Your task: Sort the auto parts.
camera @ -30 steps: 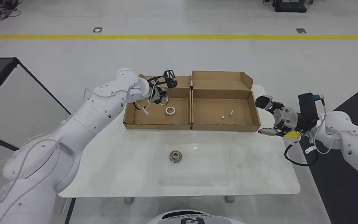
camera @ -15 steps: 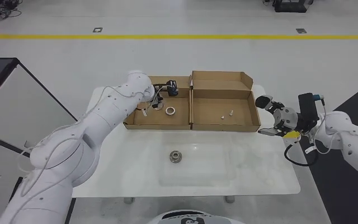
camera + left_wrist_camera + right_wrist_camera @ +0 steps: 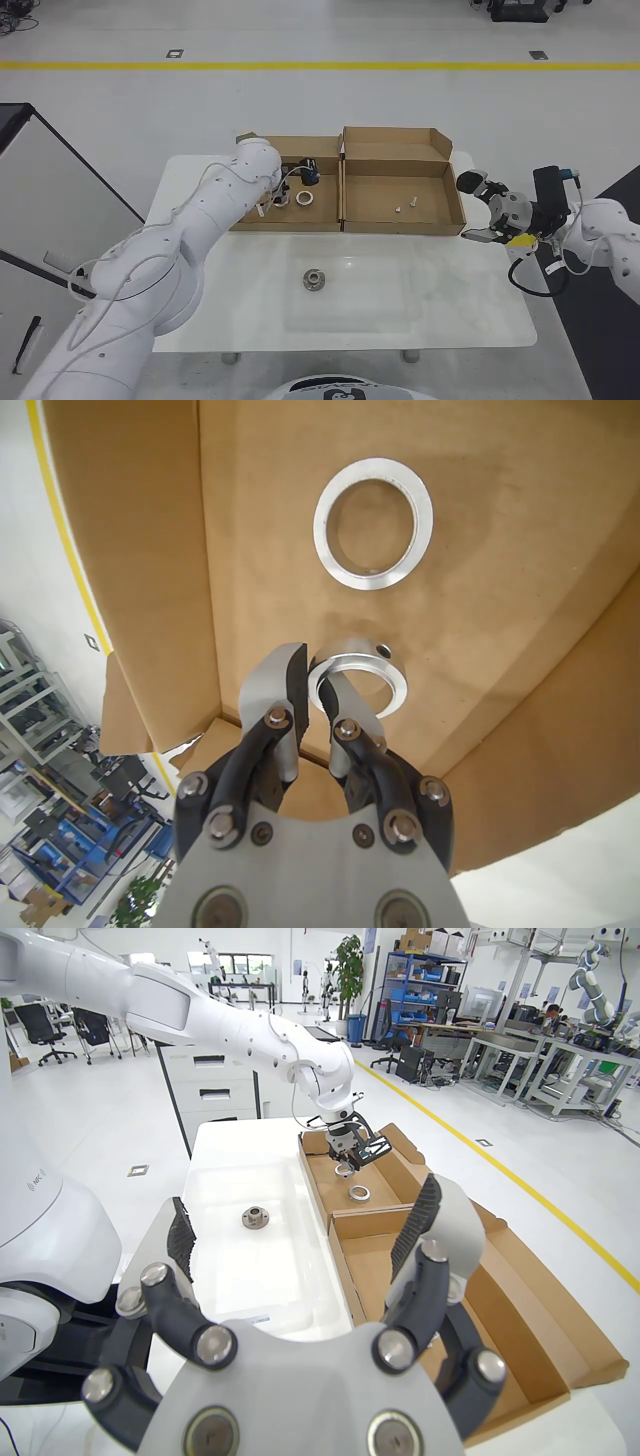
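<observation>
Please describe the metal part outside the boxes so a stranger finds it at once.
Look at the white table. In front of the cardboard boxes, a round metal part lies alone. Unlike the plain ring in the left box, it has a flange around a raised hub.

Two rings (image 3: 306, 198) in left box (image 3: 290, 227); hub (image 3: 314, 278) on table (image 3: 450, 290).

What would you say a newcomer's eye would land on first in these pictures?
Most likely the left claw, shut on a metal collar low inside the left cardboard box, with a second ring lying flat on the box floor beyond. Next, the lone flanged hub on the white table, and the right claw open beside the right-hand box.
</observation>
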